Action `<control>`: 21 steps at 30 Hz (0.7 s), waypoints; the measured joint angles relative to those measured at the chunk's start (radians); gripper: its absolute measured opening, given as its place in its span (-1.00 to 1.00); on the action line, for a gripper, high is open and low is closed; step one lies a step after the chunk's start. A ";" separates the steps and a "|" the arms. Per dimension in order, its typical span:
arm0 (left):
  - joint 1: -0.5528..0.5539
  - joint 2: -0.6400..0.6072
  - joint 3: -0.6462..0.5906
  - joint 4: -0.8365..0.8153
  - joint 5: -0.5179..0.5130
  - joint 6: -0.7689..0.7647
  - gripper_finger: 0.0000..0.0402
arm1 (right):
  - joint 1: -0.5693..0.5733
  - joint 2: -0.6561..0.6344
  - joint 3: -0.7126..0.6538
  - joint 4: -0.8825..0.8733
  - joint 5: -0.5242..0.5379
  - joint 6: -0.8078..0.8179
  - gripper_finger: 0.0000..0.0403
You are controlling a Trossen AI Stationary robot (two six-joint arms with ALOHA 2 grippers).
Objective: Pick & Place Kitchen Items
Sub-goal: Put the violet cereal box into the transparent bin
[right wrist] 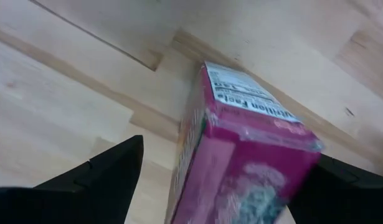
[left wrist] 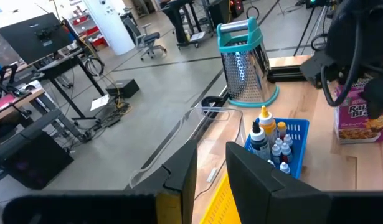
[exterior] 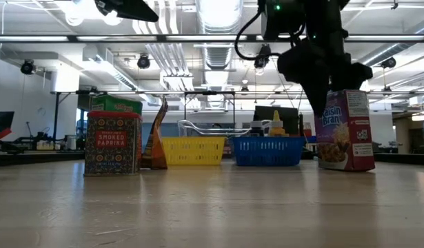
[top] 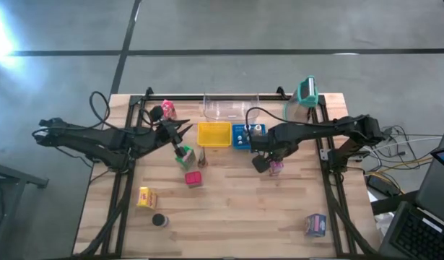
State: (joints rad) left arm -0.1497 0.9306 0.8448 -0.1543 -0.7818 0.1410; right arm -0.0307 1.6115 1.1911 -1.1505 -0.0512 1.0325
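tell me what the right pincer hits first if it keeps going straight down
The right pincer, open, points down at the pink carton standing between its fingers. It would likely meet the carton's top first.

The high view looks straight down on the whole worktop (top: 229, 217); the low view sits at its surface, facing level toward the blue basket (exterior: 267, 151) and the room. The left wrist view looks across that basket too, while the right wrist view looks closely down on the pink carton (right wrist: 241, 162), also seen low.

Pale matt wooden table (top: 236, 209), glossy cardboard pink carton (right wrist: 241, 155), perforated metal grater (left wrist: 244, 71).
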 joint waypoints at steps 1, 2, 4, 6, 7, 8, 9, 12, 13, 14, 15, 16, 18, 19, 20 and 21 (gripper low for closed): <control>0.000 0.000 0.000 0.000 0.000 0.000 -0.54 | 0.000 0.000 -0.012 0.014 0.000 0.000 0.63; 0.000 0.000 0.000 0.000 0.000 -0.001 -0.54 | 0.000 -0.001 -0.026 0.024 0.000 0.000 0.62; 0.000 0.000 0.000 0.000 0.001 -0.003 -0.54 | 0.000 -0.001 -0.050 0.043 -0.001 -0.001 0.59; 0.000 0.000 0.000 0.000 0.001 -0.004 -0.54 | 0.000 -0.001 -0.073 0.050 -0.001 -0.001 0.56; 0.000 0.000 0.000 0.000 0.001 -0.004 -0.54 | 0.000 -0.002 -0.087 0.059 -0.001 -0.001 0.54; 0.000 0.000 0.000 0.000 0.001 -0.005 -0.54 | 0.000 -0.002 -0.099 0.073 -0.001 0.000 0.52; 0.000 0.000 0.000 0.000 0.001 -0.005 -0.54 | 0.000 -0.002 -0.112 0.086 -0.001 0.005 0.51; 0.000 0.000 0.000 0.002 0.001 -0.012 -0.54 | 0.000 -0.002 -0.140 0.090 0.000 0.053 0.46; 0.000 0.000 0.000 0.003 0.001 -0.014 -0.54 | 0.000 -0.002 -0.148 0.093 0.000 0.076 0.44; 0.000 0.000 0.000 0.003 0.001 -0.017 -0.54 | 0.000 -0.002 -0.154 0.094 0.002 0.101 0.43; 0.000 0.000 0.000 0.003 0.001 -0.020 -0.54 | 0.000 -0.002 -0.159 0.094 0.006 0.122 0.41; 0.000 0.000 0.000 0.003 0.001 -0.021 -0.54 | 0.000 -0.002 -0.163 0.100 0.006 0.136 0.39; 0.000 0.000 0.000 0.004 0.001 -0.022 -0.54 | 0.000 -0.002 -0.172 0.134 0.006 0.143 0.36; 0.000 0.000 0.000 0.004 0.001 -0.022 -0.54 | 0.000 -0.002 -0.177 0.156 0.006 0.142 0.35; 0.000 0.000 0.000 0.004 0.001 -0.022 -0.54 | 0.000 -0.003 -0.181 0.175 0.006 0.140 0.33; 0.000 0.000 0.000 0.004 0.001 -0.022 -0.54 | 0.000 -0.003 -0.184 0.195 0.006 0.139 0.32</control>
State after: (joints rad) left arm -0.1497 0.9306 0.8448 -0.1505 -0.7811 0.1191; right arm -0.0303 1.6081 1.0076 -0.9558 -0.0448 1.1711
